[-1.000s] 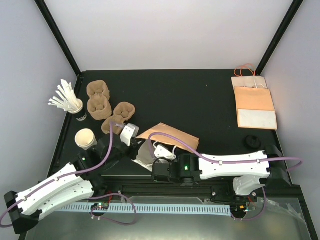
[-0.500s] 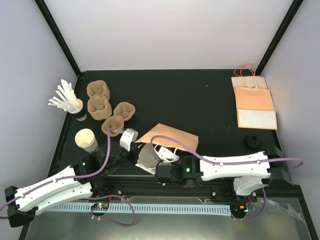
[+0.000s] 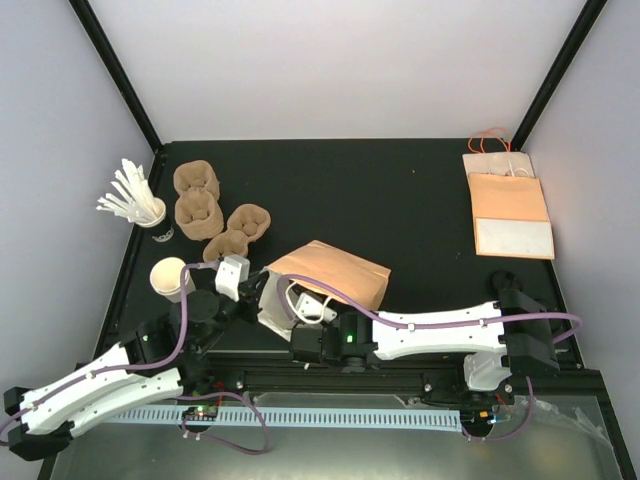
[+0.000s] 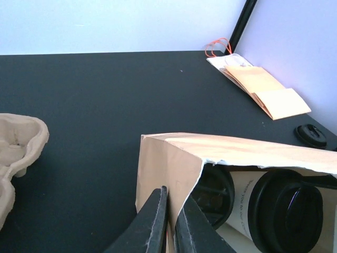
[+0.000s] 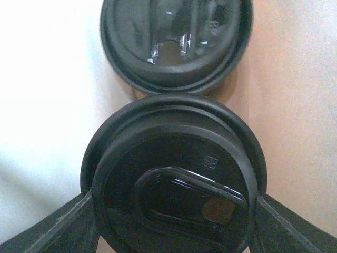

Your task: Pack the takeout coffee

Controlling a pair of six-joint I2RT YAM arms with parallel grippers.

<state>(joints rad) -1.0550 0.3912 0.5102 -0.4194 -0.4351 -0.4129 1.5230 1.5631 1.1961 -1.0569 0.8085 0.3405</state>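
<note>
the right gripper (image 5: 174, 232), spread wide around the takeout coffee (image 5: 174, 195), holds it inside the brown paper bag (image 4: 163, 158) at near centre, beside another lidded cup (image 5: 176, 37); the left gripper (image 4: 171, 196), narrow, seemingly pinches the bag's rim; next it calls for a gentle release and a clean withdrawal.

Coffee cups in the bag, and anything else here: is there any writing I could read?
Coffee cup, white side, inside the bag: dark print, too blurred to read.
Its black lid: small raised mark, unreadable.
Stirrer cup: white marks on black, too small to read.
No text can be read anywhere.
</note>
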